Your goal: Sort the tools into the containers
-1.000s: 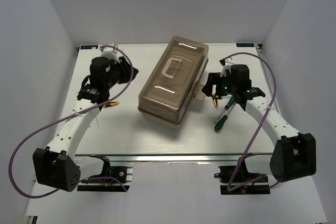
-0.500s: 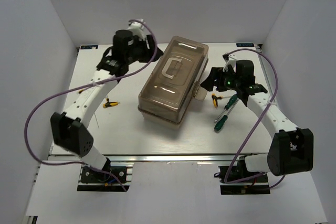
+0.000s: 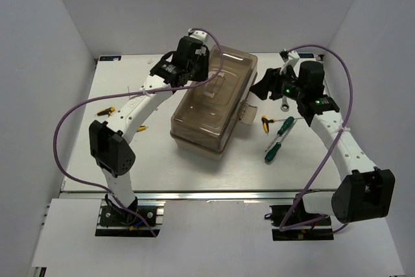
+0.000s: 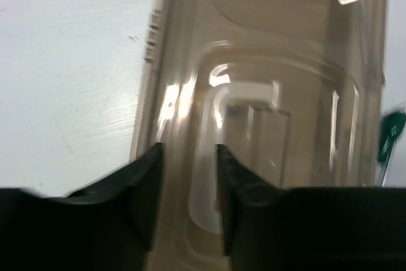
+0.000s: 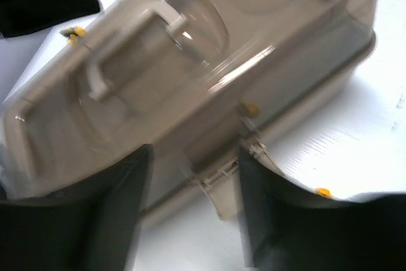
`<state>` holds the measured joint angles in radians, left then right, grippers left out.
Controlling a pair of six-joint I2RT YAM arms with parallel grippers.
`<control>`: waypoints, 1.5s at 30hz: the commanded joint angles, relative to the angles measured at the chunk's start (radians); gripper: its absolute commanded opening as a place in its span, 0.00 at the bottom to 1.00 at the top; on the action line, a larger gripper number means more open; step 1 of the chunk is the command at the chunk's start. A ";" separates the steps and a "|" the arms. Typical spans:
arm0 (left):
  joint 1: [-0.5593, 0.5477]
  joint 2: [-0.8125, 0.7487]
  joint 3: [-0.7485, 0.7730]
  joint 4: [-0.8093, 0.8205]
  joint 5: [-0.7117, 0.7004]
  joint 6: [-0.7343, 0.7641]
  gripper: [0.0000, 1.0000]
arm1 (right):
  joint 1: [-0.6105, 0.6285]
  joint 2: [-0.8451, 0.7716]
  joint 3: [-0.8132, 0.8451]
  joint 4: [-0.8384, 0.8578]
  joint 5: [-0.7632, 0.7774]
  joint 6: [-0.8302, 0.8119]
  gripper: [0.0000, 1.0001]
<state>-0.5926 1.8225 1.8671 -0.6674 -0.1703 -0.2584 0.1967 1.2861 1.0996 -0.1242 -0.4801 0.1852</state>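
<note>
The toolbox [image 3: 211,105] stands mid-table with its translucent brown lid [image 4: 266,61] down. My left gripper [image 3: 205,72] is open and empty just above the lid's far left part, with the beige handle [image 4: 250,125] ahead of its fingers [image 4: 143,191]. My right gripper [image 3: 260,90] is open and empty beside the box, its jaws above and behind the beige latch [image 5: 219,176] without touching it. Two green-handled screwdrivers [image 3: 277,139] and a yellow-and-black hex key [image 3: 264,123] lie right of the box. The wrench [image 3: 284,102] is mostly hidden under the right arm.
Two more hex keys lie on the left of the table, one further left [image 3: 106,111] and one nearer the box [image 3: 139,128]. Purple cables loop off both arms. White walls close in the back and sides. A green handle shows at the right edge of the left wrist view [image 4: 392,134].
My left arm swung from the table's left side to the right, over the toolbox lid. My right gripper rose beside the box's latch side.
</note>
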 commanded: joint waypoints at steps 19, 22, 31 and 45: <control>0.108 -0.331 -0.586 0.117 0.124 -0.186 0.19 | 0.280 0.297 0.447 0.031 0.133 0.276 0.52; 0.100 -0.362 -0.661 0.192 0.215 -0.209 0.19 | 0.303 0.315 0.477 -0.011 0.205 0.289 0.59; 0.085 -0.476 -0.787 0.291 0.285 -0.275 0.20 | 0.356 0.325 0.468 -0.066 0.328 0.289 0.52; 0.079 -0.516 -0.853 0.427 0.388 -0.323 0.21 | 0.363 0.340 0.428 -0.173 0.393 0.401 0.54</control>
<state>-0.5011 1.3510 1.0088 -0.2989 0.1596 -0.5678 0.5575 1.6188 1.5337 -0.2691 -0.1349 0.5400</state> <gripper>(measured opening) 0.204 0.532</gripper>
